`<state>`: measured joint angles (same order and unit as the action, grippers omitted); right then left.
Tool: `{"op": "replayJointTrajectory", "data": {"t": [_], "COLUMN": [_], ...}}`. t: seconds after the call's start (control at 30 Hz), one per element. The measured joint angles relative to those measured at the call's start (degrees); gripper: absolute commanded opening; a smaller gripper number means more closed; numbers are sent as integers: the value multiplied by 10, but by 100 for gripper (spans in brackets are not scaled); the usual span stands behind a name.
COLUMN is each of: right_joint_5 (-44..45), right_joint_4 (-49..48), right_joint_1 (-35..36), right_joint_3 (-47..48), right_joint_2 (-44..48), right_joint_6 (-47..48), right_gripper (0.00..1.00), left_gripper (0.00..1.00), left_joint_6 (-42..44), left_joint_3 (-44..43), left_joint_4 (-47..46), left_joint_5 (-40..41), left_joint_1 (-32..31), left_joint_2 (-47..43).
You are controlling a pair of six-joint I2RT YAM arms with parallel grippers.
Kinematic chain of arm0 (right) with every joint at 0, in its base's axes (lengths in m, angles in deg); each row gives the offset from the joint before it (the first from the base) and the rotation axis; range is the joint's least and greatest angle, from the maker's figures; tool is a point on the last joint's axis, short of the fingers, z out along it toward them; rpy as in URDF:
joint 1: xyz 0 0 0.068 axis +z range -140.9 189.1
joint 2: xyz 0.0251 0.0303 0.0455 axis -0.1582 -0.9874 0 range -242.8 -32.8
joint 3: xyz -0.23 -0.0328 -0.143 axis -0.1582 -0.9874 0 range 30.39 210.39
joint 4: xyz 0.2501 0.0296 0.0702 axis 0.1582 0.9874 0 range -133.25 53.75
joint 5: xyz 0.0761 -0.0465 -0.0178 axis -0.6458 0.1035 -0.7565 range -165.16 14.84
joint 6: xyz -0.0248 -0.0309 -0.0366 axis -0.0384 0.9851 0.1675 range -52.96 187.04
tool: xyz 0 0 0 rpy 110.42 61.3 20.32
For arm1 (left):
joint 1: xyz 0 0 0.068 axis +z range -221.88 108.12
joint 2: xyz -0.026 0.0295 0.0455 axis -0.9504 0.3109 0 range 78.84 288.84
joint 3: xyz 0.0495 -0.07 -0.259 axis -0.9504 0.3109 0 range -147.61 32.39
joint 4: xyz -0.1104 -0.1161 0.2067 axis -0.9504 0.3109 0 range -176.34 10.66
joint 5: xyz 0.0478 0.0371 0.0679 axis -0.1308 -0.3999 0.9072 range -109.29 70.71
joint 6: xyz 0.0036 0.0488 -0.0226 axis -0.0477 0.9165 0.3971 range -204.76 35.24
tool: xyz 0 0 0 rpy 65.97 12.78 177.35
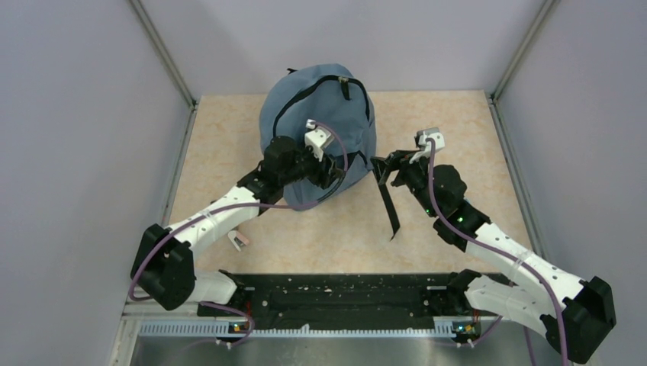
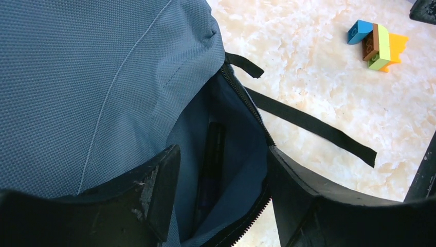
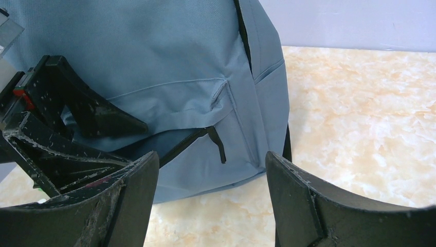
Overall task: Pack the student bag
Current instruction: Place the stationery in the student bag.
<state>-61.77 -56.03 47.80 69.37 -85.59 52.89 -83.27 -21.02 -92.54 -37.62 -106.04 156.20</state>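
The student bag point(image 1: 305, 99) is a grey-blue backpack lying at the back middle of the table. Its front pocket point(image 2: 241, 154) is unzipped and gapes. A dark pen-like object point(image 2: 212, 170) lies inside the pocket. My left gripper point(image 2: 222, 154) hovers right over that pocket mouth, open, with nothing between its fingers. In the top view the left gripper point(image 1: 332, 171) sits at the bag's near right side. My right gripper point(image 3: 211, 157) stands open and empty just right of the bag point(image 3: 180, 62), above the tabletop. The top view shows the right gripper point(image 1: 385, 169) near the bag's black strap point(image 1: 389, 206).
A small stack of coloured toy blocks point(image 2: 378, 43) lies on the beige table right of the bag. A loose black strap point(image 2: 313, 126) trails across the table. A small white object point(image 1: 238, 240) sits near the left arm. Grey walls enclose the table.
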Motion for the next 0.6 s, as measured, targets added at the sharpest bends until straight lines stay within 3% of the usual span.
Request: {"op": "replayJointTrajectory", "data": {"t": [0.23,0.4,0.6], "right_joint_5": [0,0,1], "right_joint_4": [0,0,0], "right_joint_1": [0,0,0], "right_joint_3": [0,0,-1], "right_joint_2": [0,-1,-3], "right_joint_6": [0,0,0], "right_gripper": [75,75,75], "left_gripper": [68,68,70], "left_joint_6": [-33,-89,-184], "left_joint_3": [-1,-1,-2], "left_joint_4": [9,35,177], "left_joint_5": [35,58,125], "left_joint_1": [0,0,9], "left_joint_2": [-20,-108,-198]}}
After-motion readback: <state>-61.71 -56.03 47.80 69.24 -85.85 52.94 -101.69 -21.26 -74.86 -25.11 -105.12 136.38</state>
